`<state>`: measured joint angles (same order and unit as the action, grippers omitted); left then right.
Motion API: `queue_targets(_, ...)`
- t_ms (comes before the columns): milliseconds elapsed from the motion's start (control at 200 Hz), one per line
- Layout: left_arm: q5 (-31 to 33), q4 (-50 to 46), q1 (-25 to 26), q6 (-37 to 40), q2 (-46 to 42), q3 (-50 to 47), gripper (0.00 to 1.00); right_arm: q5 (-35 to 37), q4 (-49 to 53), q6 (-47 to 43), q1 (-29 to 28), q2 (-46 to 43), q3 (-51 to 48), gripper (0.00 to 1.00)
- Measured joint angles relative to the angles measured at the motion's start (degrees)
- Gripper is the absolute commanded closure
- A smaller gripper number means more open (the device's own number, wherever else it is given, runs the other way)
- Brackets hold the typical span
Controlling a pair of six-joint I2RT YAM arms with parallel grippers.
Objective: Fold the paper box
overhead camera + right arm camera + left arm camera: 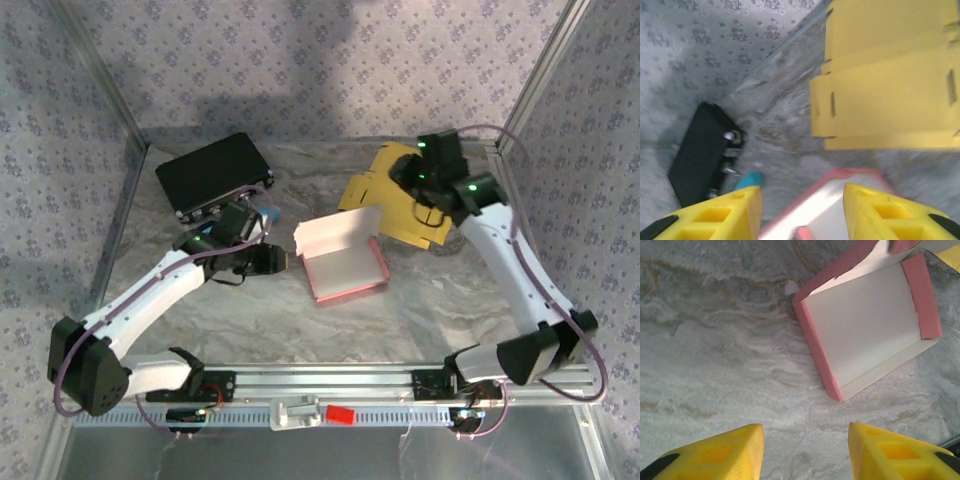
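Between the left jaws, only bare tabletop point(715, 355): parted to a middling gap, gripping nothing, well above the tabletop and near the left wall of the pink box point(865, 325), not touching it. Between the right jaws, likewise nothing gripped: parted about as far, hanging above the far right part of the tabletop, over the flat yellow cardboard point(890, 75), looking down toward the box's far side through some blur.

As for the pink box: near the middle of the tabletop, already standing as a shallow tray, white inside, pink walls up, lid flap point(335, 233) raised along the far side and not yet down. Well apart from the black case point(215, 172) in the far left corner. Close to the yellow cardboard; touching or not, cannot tell.

Step in hand, by the look of it: between grips, tray formed, closing of the lid yet to come. Next move, probably: bring one pair of jaws behind the raised lid flap and push it over the tray, steadying the near wall with the other pair. Calls for a light touch, given thin card likely to slide on the smooth top and to buckle under a hard pinch. Calls also for lining up the lid's front lip with the near wall before pressing down.
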<state>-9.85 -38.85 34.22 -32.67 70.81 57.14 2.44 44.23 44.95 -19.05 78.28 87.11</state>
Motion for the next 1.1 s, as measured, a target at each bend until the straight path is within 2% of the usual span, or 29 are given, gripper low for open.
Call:
queue_targets(70,1.1,1.5,0.5,1.5,2.0,1.4,0.52,-4.8,0.1,-13.6,4.2,-1.2,-3.8,0.54)
queue_targets(180,3.3,3.0,0.8,3.4,5.0,3.5,0.52,-11.0,-2.3,-28.8,5.0,-1.4,-12.6,0.51)
queue_targets(300,5.0,4.5,0.8,4.8,8.1,4.5,0.52,-16.3,-5.0,-40.7,5.2,-0.8,-20.6,0.50)
queue_targets(445,5.9,5.7,1.0,6.1,11.3,5.4,0.51,-20.6,-7.7,-52.5,6.4,3.9,-21.1,0.49)
queue_targets(650,6.4,7.1,1.2,6.7,14.7,7.6,0.51,-25.5,-9.6,-62.1,7.6,8.9,-18.6,0.49)
queue_targets(795,6.5,7.5,1.2,6.7,16.7,9.3,0.52,-28.6,-11.4,-65.0,8.1,11.3,-17.0,0.50)
queue_targets(954,6.5,8.0,1.2,6.7,17.9,10.6,0.56,-30.8,-11.9,-66.5,7.9,14.9,-14.6,0.54)
queue_targets(1099,6.3,8.0,1.2,7.2,18.7,11.5,0.61,-31.4,-12.0,-66.9,7.7,17.1,-13.1,0.62)
